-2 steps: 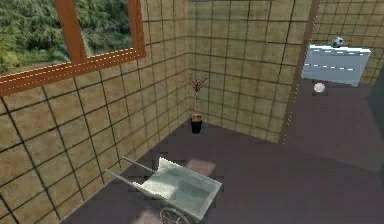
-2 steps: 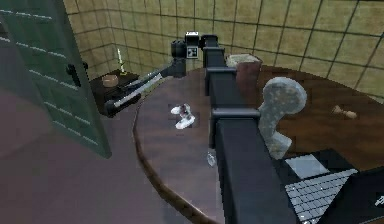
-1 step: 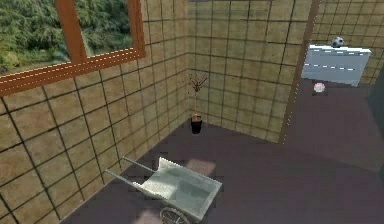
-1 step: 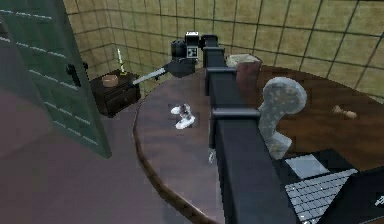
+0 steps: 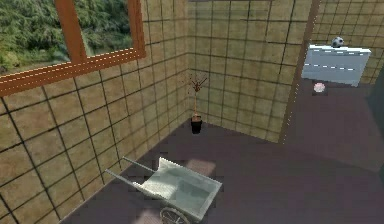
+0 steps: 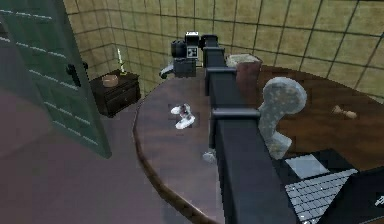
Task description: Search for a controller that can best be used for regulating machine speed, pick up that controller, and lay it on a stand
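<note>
Arm side view showed the dark arm [image 6: 240, 150] running out toward twelve o'clock across a round dark table [image 6: 160, 150]. The gripper [image 6: 168, 70] hung at its far end, near the table's far rim. Whether the claw was released or clenched could not be told, nor whether it held anything. A small white thing [image 6: 183, 118] with dark marks lay on the tabletop at about six o'clock from the gripper and just to nine o'clock of the arm. It was too small to name surely as the controller.

At three o'clock of the arm stood a grey statue [image 6: 280, 105], and a brown pot [image 6: 245, 68] stood at eleven o'clock from it. A laptop [image 6: 322, 190] lay at the view's five o'clock. A dark low stand [image 6: 118, 95] sat on the floor at eight o'clock from the gripper, apart from the table, and carried a candle [image 6: 119, 57]. A green door [image 6: 45, 70] stood at the view's ten o'clock.

Forward view showed tiled walls with a wood-framed window [image 5: 70, 35] at ten o'clock. A potted plant [image 5: 196, 118] stood in the corner near the middle, and a pale wheelbarrow [image 5: 170, 185] stood at six o'clock. A white cabinet [image 5: 335, 65] at two o'clock bore a ball [image 5: 338, 42].
</note>
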### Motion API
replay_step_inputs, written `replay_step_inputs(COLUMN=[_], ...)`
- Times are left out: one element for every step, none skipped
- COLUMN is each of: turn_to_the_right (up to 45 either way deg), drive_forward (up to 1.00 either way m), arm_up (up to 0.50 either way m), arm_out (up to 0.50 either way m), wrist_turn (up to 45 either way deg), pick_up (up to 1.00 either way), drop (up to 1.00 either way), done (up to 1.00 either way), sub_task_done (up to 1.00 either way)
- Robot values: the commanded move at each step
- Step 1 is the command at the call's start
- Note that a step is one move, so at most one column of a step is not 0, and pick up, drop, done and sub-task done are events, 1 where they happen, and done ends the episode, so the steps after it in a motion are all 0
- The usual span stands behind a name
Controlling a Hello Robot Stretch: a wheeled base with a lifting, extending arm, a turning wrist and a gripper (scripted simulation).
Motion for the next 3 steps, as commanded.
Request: replay_step_inputs(turn_to_the_right=[0.0,0.0,0.0], drive_forward=[0.0,0.0,0.0], arm_up=[-0.24,0.0,0.1], arm_out=[0.0,0.0,0.0], wrist_turn=[0.0,0.0,0.0], pick_up=[0.0,1.0,0.0], drop=[0.0,0.0,0.0], done=[0.0,0.0,0.0], sub_task_done=[0.0,0.0,0.0])
